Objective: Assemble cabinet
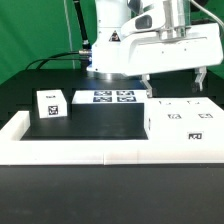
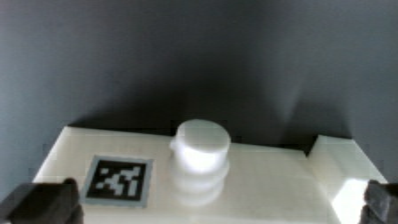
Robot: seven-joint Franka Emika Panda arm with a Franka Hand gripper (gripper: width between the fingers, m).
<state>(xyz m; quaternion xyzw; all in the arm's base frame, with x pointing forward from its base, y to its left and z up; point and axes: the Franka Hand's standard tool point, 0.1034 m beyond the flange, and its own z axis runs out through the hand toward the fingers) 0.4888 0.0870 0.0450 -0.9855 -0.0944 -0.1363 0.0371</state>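
In the exterior view, a large white cabinet part (image 1: 184,122) with several square tags lies at the exterior view's right, against the border wall. A small white tagged block (image 1: 48,105) stands at the exterior view's left. My gripper (image 1: 174,83) hangs just above the large part, open and empty. In the wrist view the gripper (image 2: 210,205) has its dark fingertips (image 2: 39,205) spread wide to either side of a white part (image 2: 267,175). That part bears a tag (image 2: 118,178), an upright rounded peg (image 2: 201,150) and a raised block (image 2: 338,155).
The marker board (image 1: 112,97) lies flat on the black table behind the parts, near the arm's base. A low white border wall (image 1: 100,152) runs along the front and up the exterior view's left side. Cables hang behind the arm.
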